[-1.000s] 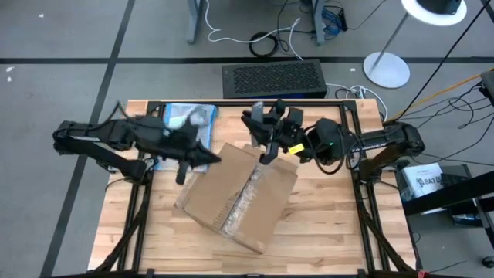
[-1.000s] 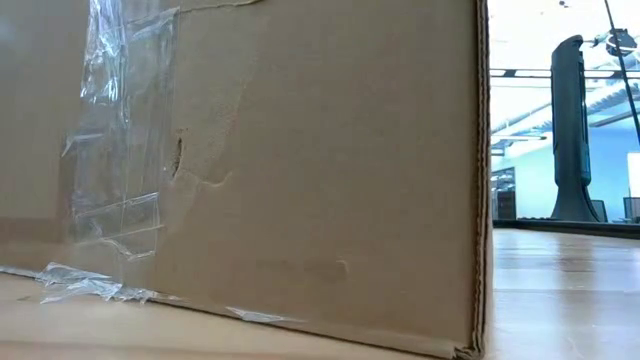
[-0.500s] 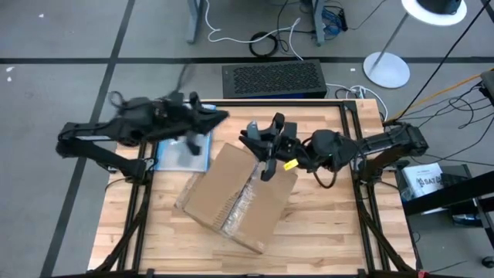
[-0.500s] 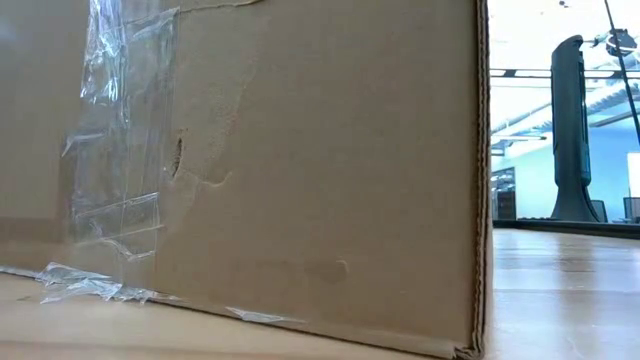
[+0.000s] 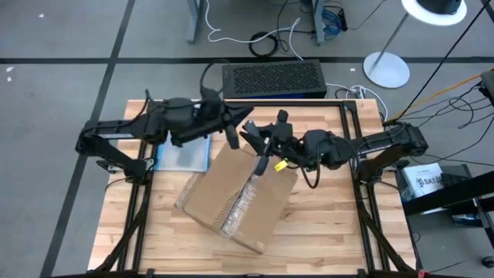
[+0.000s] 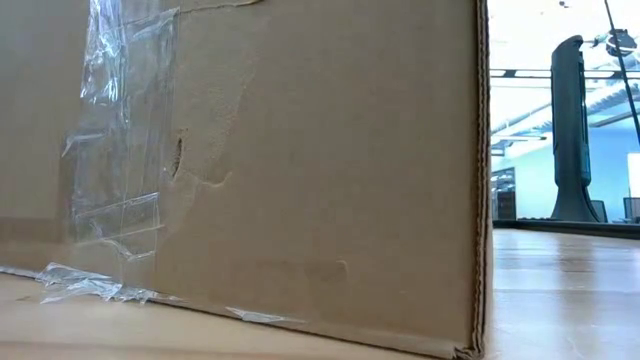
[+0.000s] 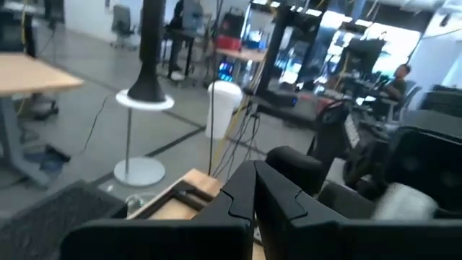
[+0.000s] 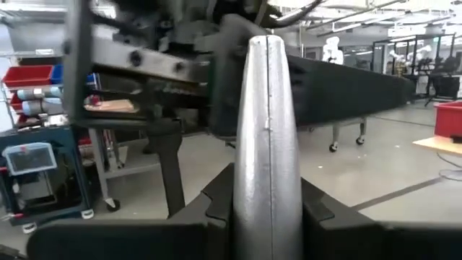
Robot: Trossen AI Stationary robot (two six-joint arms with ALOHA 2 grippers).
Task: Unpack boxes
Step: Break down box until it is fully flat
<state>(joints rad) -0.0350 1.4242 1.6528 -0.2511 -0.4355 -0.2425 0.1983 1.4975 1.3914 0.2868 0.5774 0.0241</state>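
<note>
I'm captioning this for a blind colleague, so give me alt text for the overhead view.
Seen from above, a brown cardboard box lies skewed on a wooden table, with the left gripper and the right gripper meeting over its far edge. A clear plastic pouch lies under the left arm, and a black grille-topped unit sits beyond the table.

I find almost nothing legible. At the right edge of the high view, beside my table, a white box (image 5: pixel 429 181) carries dark printed lettering, but the characters are too small for me to make out. The brown cardboard box (image 6: pixel 300 170) filling the low view shows only clear tape and bare card on the face turned to that camera, no print. The wrist views show the room behind, with lit screens and red bins, none bearing words I can read.
</note>
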